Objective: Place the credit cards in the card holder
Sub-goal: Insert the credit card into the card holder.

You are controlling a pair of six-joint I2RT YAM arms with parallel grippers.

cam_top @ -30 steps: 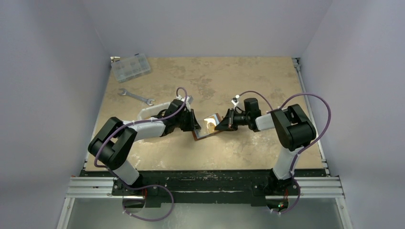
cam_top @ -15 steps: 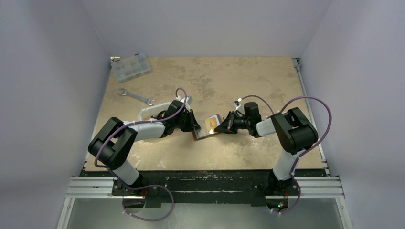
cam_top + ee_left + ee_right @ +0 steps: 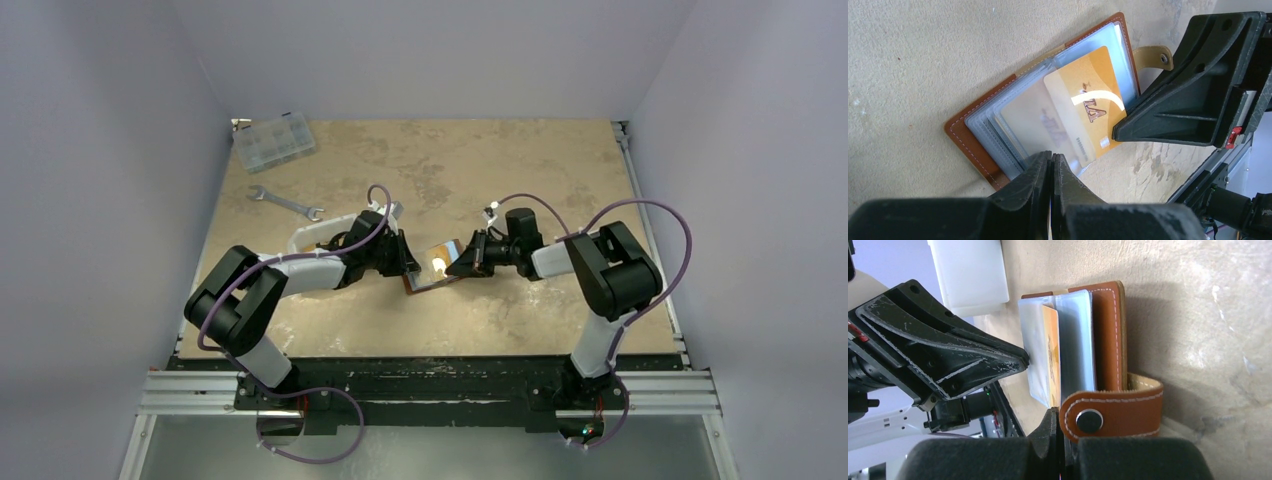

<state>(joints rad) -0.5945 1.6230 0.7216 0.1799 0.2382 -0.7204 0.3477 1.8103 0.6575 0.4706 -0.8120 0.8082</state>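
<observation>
Between your two arms the card holder [image 3: 963, 132] lies open on the desk [image 3: 908, 60], its clear sleeves fanned upward. One orange-yellow card [image 3: 1083, 107] sits partway inside a sleeve, and the end toward your right arm is bare. Your right tool [image 3: 1118, 134] is closed tight and holds nothing. Its tip is against that bare card edge, just beside the strap [image 3: 1113, 412] with the snap stud [image 3: 1089, 421]. Your left tool [image 3: 1050, 162] is pinched together at the opposite edge of the sleeves; you cannot tell whether a sleeve is caught in it. Just behind it stands the white tray [image 3: 970, 272]. The wrench [image 3: 285, 203] and clear box [image 3: 272, 141] lie well apart, far left.
</observation>
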